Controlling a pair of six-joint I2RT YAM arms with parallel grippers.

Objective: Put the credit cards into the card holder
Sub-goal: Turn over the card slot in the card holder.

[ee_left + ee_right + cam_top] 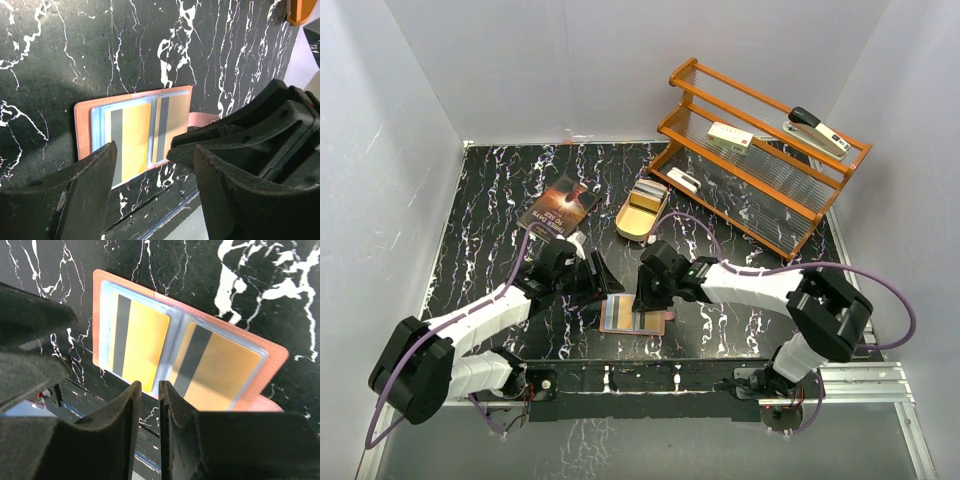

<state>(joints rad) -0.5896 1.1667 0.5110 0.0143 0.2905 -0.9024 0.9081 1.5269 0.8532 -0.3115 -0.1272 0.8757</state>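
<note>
The card holder (276, 353) lies flat and wide open on the marble-patterned table (500, 200), close to the near edge and between the two arms. That's a sensible spot, since both wrists can reach it. Two gold credit cards with dark stripes show in its clear sleeves, one in the left pocket (145, 342) and one in the right (222, 367). Both look seated fully in, square to the sleeves.

The right gripper (150, 390) hovers over the holder's far half. Its fingers are parted by only a narrow slit with nothing between them, so it is carrying no card. The left gripper (155, 165) hangs just beside it on the left, spread wide and empty too, framing the left half of the wallet. It reads as a steadying position, ready to pin the leather down.

The snap tab (202, 120) pokes out to the right, unfastened, which keeps the holder lying open.

Beyond, toward the far side, sit a paperback book (558, 208) and an oval tin (642, 210). Whether the tin has more cards in it, the views don't settle.
</note>
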